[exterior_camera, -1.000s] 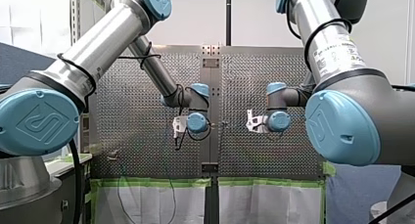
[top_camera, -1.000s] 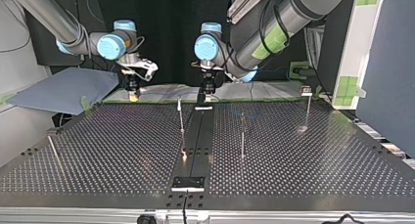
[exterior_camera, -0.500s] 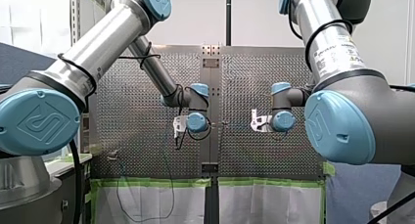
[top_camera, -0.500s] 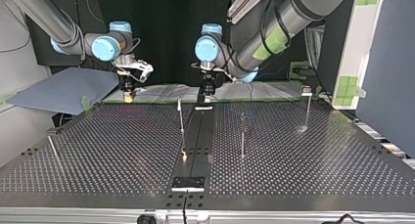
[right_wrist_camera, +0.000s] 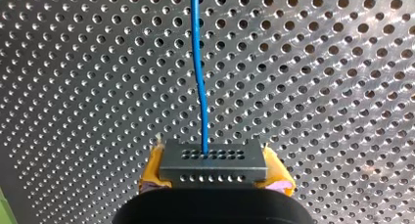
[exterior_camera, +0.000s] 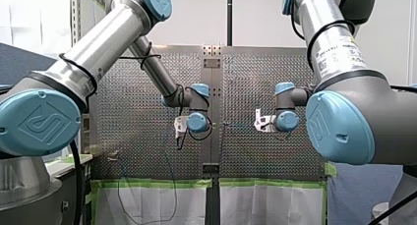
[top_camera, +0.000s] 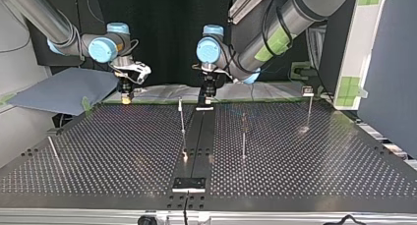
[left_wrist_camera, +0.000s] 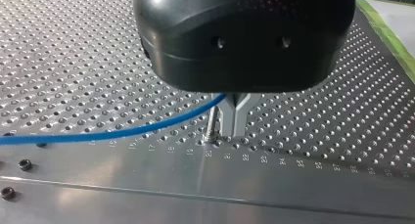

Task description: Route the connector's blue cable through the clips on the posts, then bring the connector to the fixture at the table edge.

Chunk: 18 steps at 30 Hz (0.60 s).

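The grey connector (right_wrist_camera: 214, 159) sits between the yellow pads of my right gripper (right_wrist_camera: 214, 169), which is shut on it. Its blue cable (right_wrist_camera: 198, 62) runs straight ahead over the perforated table. My left gripper (left_wrist_camera: 231, 132), black with metal fingers, is shut on the blue cable (left_wrist_camera: 122, 133) just above the plate. In the top view my right gripper (top_camera: 126, 97) hangs at the far left edge and my left gripper (top_camera: 205, 102) near the middle. Thin posts (top_camera: 182, 118) (top_camera: 243, 136) (top_camera: 310, 108) stand on the table. The fixture (top_camera: 188, 183) sits at the near edge.
Another post (top_camera: 52, 151) leans at the top view's left. A dark strip (top_camera: 199, 136) runs down the table's middle. A blue-grey sheet (top_camera: 64, 90) lies past the left corner, and a white panel with green tape (top_camera: 361, 43) stands at the right.
My right arm has carried the connector toward the top view's left, away from my left gripper. My left arm has stayed put, still holding the cable.
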{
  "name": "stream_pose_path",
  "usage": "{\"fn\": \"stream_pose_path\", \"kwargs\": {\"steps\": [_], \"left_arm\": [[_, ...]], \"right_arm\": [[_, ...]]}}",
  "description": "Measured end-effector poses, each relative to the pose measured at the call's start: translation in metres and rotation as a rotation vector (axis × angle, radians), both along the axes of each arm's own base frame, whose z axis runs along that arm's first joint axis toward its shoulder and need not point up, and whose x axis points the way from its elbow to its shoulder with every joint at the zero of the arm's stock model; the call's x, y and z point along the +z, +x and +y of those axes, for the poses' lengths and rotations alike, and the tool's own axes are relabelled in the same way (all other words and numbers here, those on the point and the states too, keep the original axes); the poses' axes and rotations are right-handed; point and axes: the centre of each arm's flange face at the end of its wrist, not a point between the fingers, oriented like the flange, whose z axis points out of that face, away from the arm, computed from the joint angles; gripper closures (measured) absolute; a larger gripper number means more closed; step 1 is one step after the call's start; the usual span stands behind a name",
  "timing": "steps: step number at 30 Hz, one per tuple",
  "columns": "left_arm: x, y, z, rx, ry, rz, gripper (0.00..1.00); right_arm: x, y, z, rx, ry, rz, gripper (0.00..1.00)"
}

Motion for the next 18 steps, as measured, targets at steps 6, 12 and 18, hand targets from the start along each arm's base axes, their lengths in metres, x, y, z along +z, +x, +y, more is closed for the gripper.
{"fn": "stream_pose_path", "kwargs": {"steps": [6,12,18], "left_arm": [[0.0,0.003,0.001,0.002,-0.001,-0.002,1.0],[-0.011,0.012,-0.002,-0.003,0.009,0.019,1.0],[-0.016,0.027,-0.005,0.003,0.002,0.018,1.0]], "right_arm": [[0.001,0.0,-0.001,0.0,0.0,0.0,1.0],[0.002,0.0,-0.002,0.0,-0.004,0.0,1.0],[0.003,0.0,-0.004,-0.003,-0.011,-0.003,1.0]]}}
